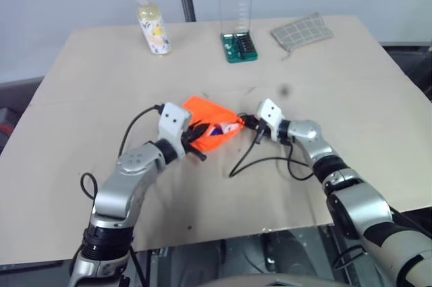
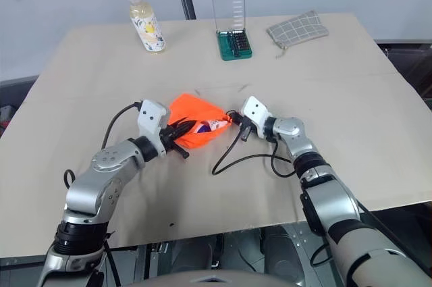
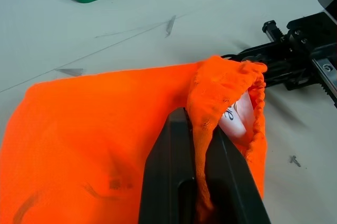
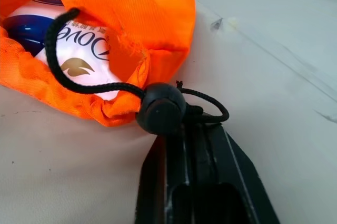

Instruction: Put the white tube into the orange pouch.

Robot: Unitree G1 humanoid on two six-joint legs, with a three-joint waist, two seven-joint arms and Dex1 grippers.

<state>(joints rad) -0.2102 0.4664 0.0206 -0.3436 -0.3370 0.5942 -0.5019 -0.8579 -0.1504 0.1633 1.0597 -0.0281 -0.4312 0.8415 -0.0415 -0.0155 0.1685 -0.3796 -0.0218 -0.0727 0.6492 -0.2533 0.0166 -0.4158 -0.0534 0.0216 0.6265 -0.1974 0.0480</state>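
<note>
Near the middle of the tabletop (image 1: pixel 81 71), somewhat toward its front edge, the orange pouch (image 1: pixel 206 119) is held between the two grippers, with its mouth turned toward the robot's right. The white tube (image 4: pixel 79 58) is seen already lodged inside that mouth, its printed face showing past the gathered rim; its long axis appears to run into the pouch, roughly along the line joining the two grippers. The left gripper (image 3: pixel 202 171) is closed on a fold of the pouch's rim, the fabric being pinched between its fingers. The right gripper (image 4: pixel 181 129) is closed too, at the black cord toggle (image 4: pixel 160 109) just outside the mouth; the cord (image 4: pixel 58 66) appears to be caught between its fingers, though the toggle hides the exact contact. The insertion is judged all but complete. The coming move is judged to turn on the cord leading away from the mouth toward the right gripper, which is the nearer to the opening, while the pouch is anchored on the opposite side by the left.
</note>
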